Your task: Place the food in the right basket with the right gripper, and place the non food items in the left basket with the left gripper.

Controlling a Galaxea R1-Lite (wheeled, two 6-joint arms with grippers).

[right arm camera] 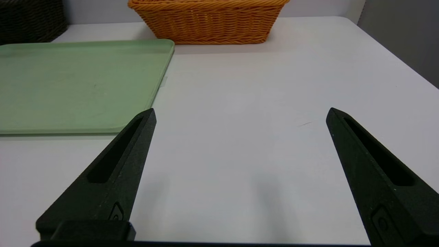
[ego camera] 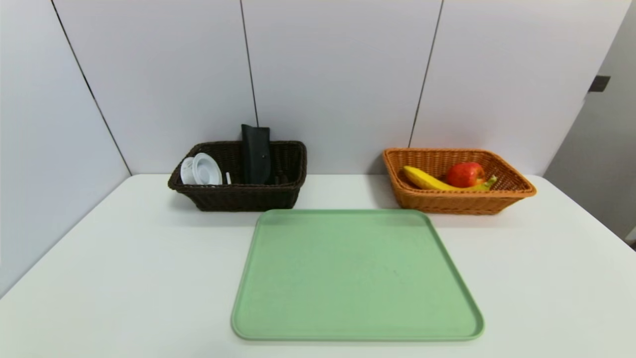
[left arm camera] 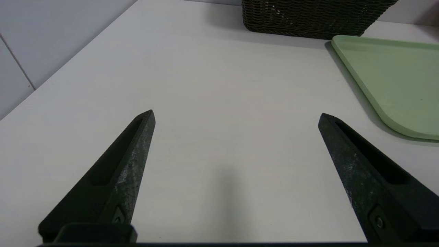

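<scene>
Only the head view shows me the banana [ego camera: 430, 180] and apple [ego camera: 463, 174], inside the wicker basket [ego camera: 459, 201] right of the tray [ego camera: 355, 278] — both my tools, left [left arm camera: 236, 111] and right [right arm camera: 242, 108], spread wide.

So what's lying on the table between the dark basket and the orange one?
Behind the green tray, the stretch between the dark basket and the orange basket looks bare in the head view.

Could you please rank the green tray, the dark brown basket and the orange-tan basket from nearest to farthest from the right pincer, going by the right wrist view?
From the right pincer:
1. Green tray, front left.
2. Orange-tan basket, straight ahead, behind the tray.
3. Dark brown basket, far left, behind the tray.
</scene>
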